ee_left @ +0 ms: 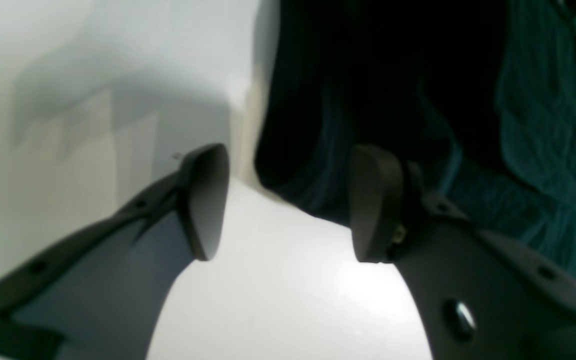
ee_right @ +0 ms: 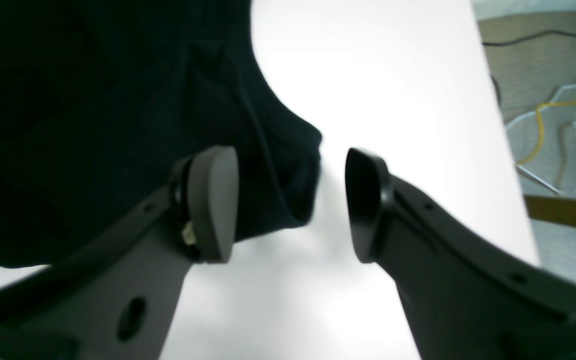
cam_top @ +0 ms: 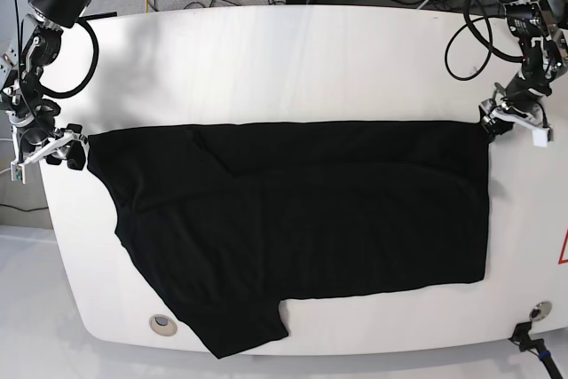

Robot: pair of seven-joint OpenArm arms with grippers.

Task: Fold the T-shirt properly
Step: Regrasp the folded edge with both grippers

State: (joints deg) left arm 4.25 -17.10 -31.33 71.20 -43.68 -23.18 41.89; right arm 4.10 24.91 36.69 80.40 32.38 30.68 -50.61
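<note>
In my left wrist view, the left gripper (ee_left: 288,202) has its jaws wide apart and nothing is between them. One corner of the T-shirt (ee_left: 393,100) lies just beyond the pads, on the white table (ee_left: 278,300).

In my right wrist view, the right gripper (ee_right: 292,205) also stands with a clear gap and holds nothing. A corner of the T-shirt (ee_right: 93,125) reaches partly in front of the gap, not pinched. I count one yellow cable (ee_right: 548,105) on the floor.

In the base view, I count one T-shirt (cam_top: 302,219), two grippers and one table (cam_top: 284,51). The shirt lies spread, print not visible, with one fold line along its far edge and a sleeve sticking out near me. I judge one fold is made; the sleeve and further folds are left
</note>
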